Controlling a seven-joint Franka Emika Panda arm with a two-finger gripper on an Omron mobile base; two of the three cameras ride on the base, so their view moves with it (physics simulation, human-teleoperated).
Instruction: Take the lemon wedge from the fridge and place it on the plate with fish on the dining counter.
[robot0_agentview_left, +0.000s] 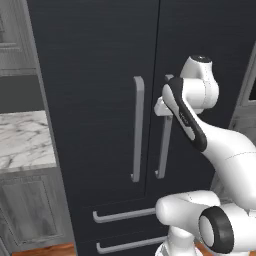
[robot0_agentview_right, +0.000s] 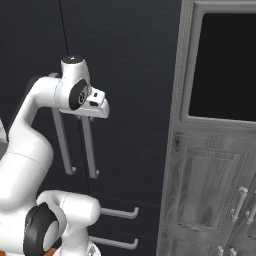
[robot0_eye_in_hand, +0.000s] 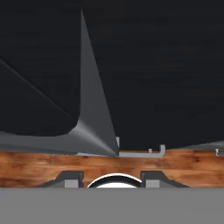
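**Hand at the right fridge handle, doors shut**

The gripper (robot0_agentview_left: 161, 107) sits up against the upper part of the right door's handle (robot0_agentview_left: 163, 150) on the fridge (robot0_agentview_left: 95, 60), seemingly touching it. Its jaws look spread, not closed or clamped on the bar: the hand view shows a clear gap between the fingertips. The left door's handle (robot0_agentview_left: 137, 127) stands just beside the gripper, to its left. Two drawer handles (robot0_agentview_left: 122, 215) lie well below it. Both doors are closed. Further left of the gripper, a marble top (robot0_agentview_left: 22, 137) over grey cabinets (robot0_agentview_left: 27, 210).
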